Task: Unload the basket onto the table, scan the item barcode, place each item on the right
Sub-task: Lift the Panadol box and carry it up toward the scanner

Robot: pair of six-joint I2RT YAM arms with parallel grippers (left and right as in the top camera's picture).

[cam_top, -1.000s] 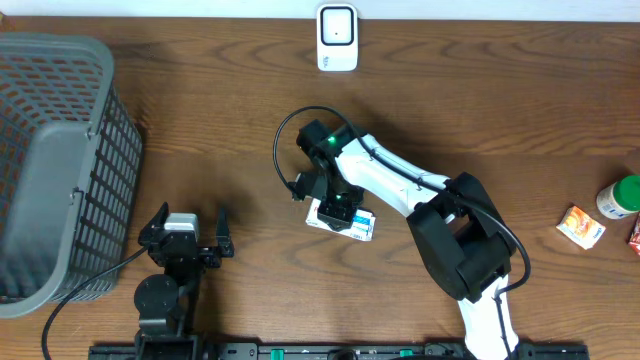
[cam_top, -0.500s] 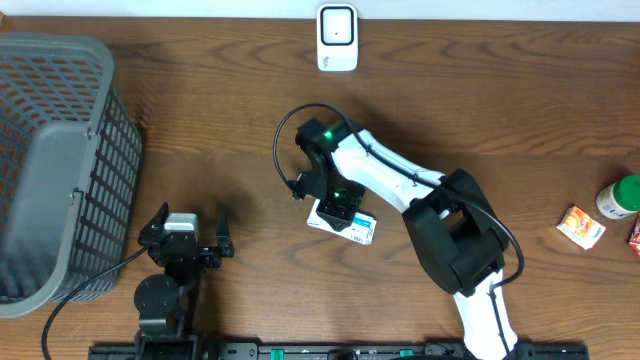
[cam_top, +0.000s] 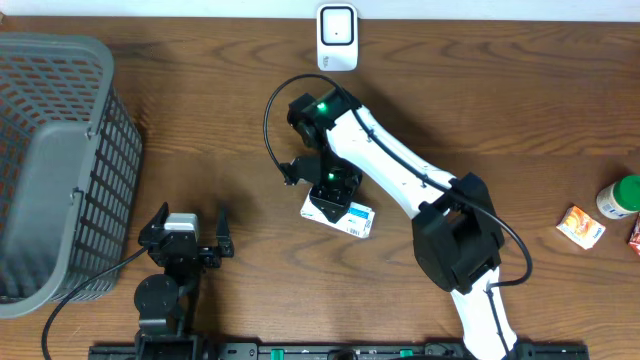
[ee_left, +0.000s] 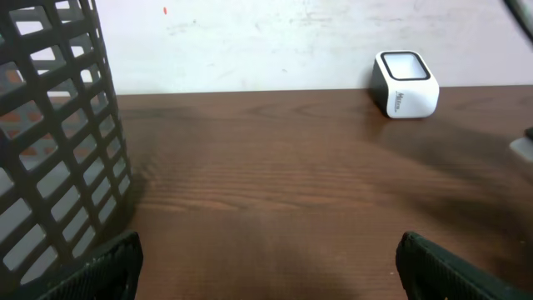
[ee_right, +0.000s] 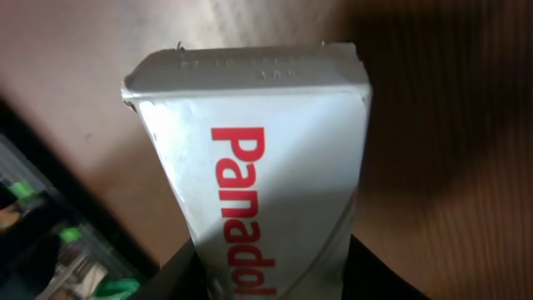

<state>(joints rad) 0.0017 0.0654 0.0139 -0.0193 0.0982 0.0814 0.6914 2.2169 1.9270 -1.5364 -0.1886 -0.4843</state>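
Note:
The item is a white box (ee_right: pixel 258 167) with red "Panadol" lettering, its end flap pointing away from the camera; no barcode shows in the right wrist view. My right gripper (ee_right: pixel 275 283) is shut on its near end, a dark finger on each side. From above, the box (cam_top: pixel 352 219) sits under the right gripper (cam_top: pixel 330 195) at mid-table. The white scanner (cam_top: pixel 337 38) stands at the far edge, also visible as the scanner (ee_left: pixel 405 83) in the left wrist view. My left gripper (ee_left: pixel 268 267) is open over bare wood, and seen from above the left gripper (cam_top: pixel 190 238) is at the near left.
A grey mesh basket (cam_top: pixel 50 170) fills the left side, and the basket (ee_left: pixel 50 150) looms close in the left wrist view. At the right edge lie an orange packet (cam_top: pixel 580 225), a green-capped bottle (cam_top: pixel 620 197) and a red item (cam_top: pixel 635 238).
The right gripper has closed on the box and its wrist has swung a little toward the far left, turning the box slightly. The left arm has not moved.

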